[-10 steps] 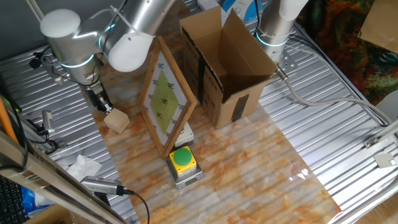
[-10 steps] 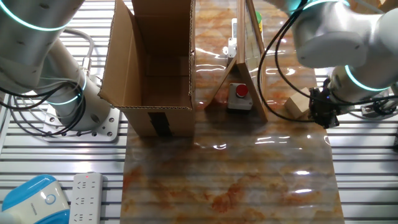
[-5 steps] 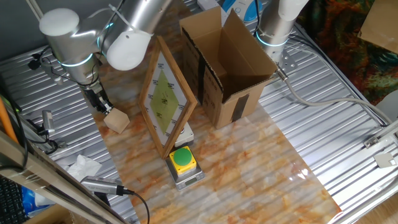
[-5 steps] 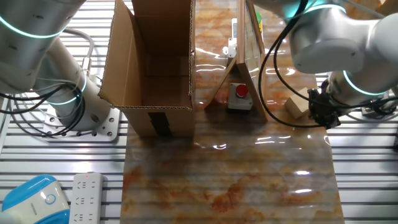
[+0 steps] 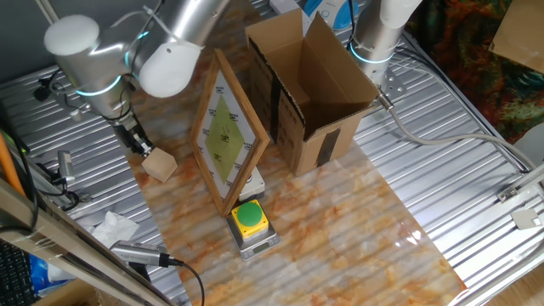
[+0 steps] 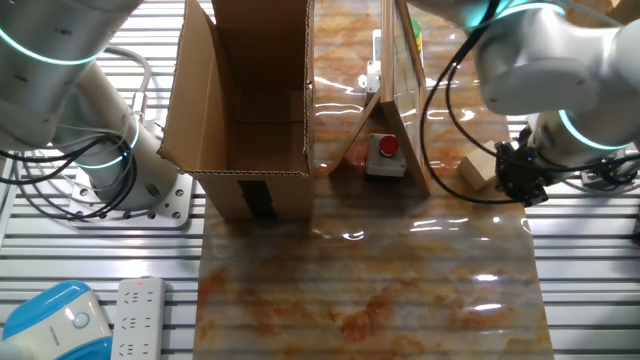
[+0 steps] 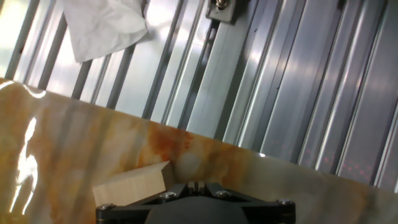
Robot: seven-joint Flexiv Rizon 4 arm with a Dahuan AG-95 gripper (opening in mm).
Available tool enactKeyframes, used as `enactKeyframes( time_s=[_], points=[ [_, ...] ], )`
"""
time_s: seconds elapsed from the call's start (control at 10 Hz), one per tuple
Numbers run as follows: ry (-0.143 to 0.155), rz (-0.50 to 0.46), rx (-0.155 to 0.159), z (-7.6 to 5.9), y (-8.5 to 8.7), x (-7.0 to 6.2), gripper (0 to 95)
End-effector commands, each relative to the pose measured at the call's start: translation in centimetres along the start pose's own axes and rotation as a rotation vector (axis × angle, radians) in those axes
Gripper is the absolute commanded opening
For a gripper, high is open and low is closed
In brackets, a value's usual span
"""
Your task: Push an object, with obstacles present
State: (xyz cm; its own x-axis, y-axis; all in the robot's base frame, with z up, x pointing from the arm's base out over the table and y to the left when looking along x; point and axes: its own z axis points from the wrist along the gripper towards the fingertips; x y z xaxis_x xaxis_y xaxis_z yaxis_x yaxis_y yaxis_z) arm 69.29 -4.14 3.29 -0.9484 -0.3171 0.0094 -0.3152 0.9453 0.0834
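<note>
At left edge: gripper [image 5: 144, 151] touching wooden cube [image 5: 160, 165]; finger spread unclear.
Risk: cube slides right into white board [image 5: 225, 136].

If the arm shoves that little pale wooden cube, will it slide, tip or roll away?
The small light-tan wooden cube has flat faces and sits low, so it should slide, not roll or tip. The glossy marbled mat looks smooth, which probably helps. The gripper meets it near a corner, so it may twist.

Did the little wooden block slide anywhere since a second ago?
No. The wooden cube sits at the same spot beside the framed board, with the gripper against it.
</note>
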Motion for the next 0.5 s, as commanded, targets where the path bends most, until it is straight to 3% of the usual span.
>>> enactKeyframes(
  time_s=[0.1,0.5],
  points=[
    [0.011,-0.002,0.013,-0.12,0.11,0.32,0.0],
    [0.018,0.006,0.021,-0.12,0.12,0.40,0.0]
  ],
)
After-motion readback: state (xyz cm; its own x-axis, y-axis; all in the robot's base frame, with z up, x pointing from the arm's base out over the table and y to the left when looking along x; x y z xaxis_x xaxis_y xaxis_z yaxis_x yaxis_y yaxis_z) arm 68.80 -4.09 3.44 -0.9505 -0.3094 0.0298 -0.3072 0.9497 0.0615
